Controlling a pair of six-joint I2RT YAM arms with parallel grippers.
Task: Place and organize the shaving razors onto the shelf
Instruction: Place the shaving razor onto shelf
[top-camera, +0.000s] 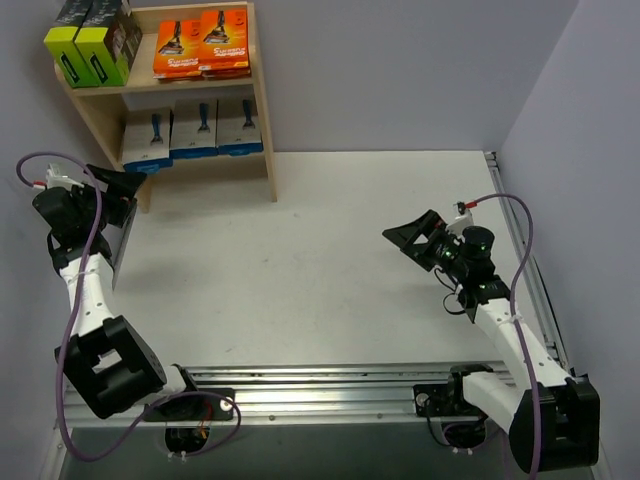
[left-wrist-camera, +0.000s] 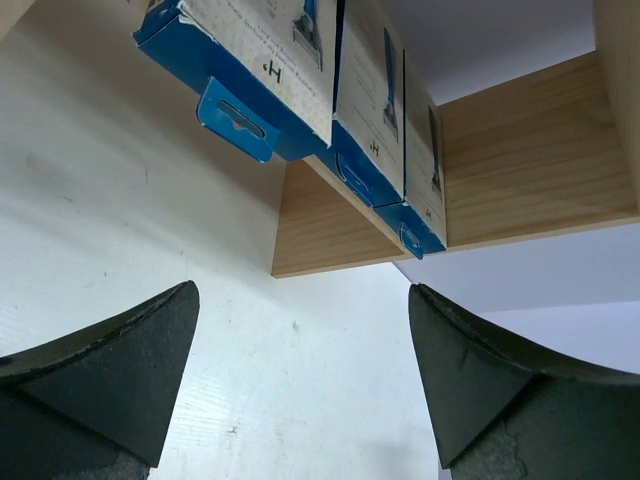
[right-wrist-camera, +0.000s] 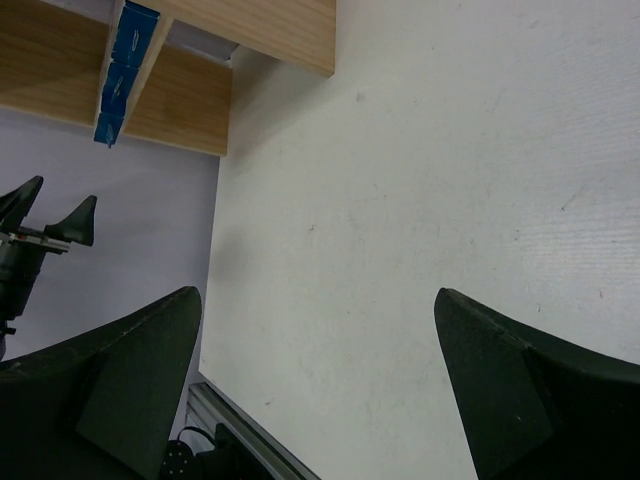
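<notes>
Three grey blue-edged razor cards (top-camera: 195, 128) lying flat on the shelf (top-camera: 263, 120)

Top external: high behind the near edge, looking down over the whole worktop (top-camera: 330, 270) to the far edge. Left wrist: low and close at the far-left corner, facing the shelf (left-wrist-camera: 520, 170). Right wrist: from the right edge, facing far-left. All views share the shelf.
</notes>
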